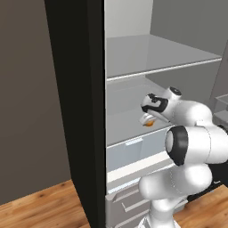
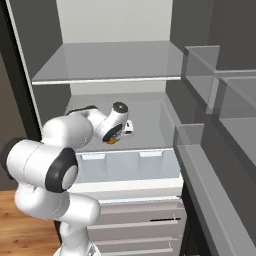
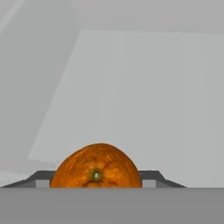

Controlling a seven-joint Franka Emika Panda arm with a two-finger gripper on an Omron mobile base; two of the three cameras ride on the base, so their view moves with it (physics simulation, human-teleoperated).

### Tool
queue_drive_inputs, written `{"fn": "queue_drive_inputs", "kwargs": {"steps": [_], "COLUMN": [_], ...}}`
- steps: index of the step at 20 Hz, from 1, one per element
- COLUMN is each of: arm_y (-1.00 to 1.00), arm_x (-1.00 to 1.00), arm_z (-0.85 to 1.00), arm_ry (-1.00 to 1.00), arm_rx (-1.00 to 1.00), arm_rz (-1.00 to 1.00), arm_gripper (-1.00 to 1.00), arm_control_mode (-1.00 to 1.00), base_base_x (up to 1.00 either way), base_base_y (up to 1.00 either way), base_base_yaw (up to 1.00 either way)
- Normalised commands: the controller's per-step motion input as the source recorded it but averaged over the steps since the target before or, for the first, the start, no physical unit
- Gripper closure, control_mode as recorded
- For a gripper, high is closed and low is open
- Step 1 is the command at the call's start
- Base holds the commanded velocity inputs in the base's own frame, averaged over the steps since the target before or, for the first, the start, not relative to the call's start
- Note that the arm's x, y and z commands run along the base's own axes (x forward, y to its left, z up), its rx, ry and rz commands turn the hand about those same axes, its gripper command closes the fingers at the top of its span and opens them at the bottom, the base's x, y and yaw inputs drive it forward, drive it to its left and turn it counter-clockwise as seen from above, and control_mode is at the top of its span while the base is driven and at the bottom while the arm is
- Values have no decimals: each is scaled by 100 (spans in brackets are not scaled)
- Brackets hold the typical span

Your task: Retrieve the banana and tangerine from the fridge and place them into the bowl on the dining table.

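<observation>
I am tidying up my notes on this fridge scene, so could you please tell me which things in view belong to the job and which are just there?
Belongs to the job:
- tangerine, between the fingers of the gripper
- fridge, door open

Just there:
- lower drawers
- wooden floor

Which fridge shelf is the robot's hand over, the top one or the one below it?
The lower shelf, just above the clear drawer. The hand sits there around the tangerine; the upper shelf is well above it.
</observation>
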Motion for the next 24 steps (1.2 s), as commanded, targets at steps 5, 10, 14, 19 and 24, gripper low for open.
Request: {"fn": "queue_drive_inputs", "kwargs": {"steps": [5,10,14,19,24], "arm_y": [-40,-31,-22,-3,11], "arm_x": [-100,-100,-100,-100,-100], "arm_z": [49,93,100,87,46], "arm_ry": [-2,0,0,0,-2], "arm_rx": [0,0,0,0,-5], "arm_rz": [0,0,0,0,0], "arm_gripper": [100,100,100,100,100], "arm_control_mode": [-100,-100,-100,-100,-100], "base_base_x": [0,0,0,0,0], "base_base_y": [0,0,0,0,0], "base_base_yaw": [0,0,0,0,0]}}
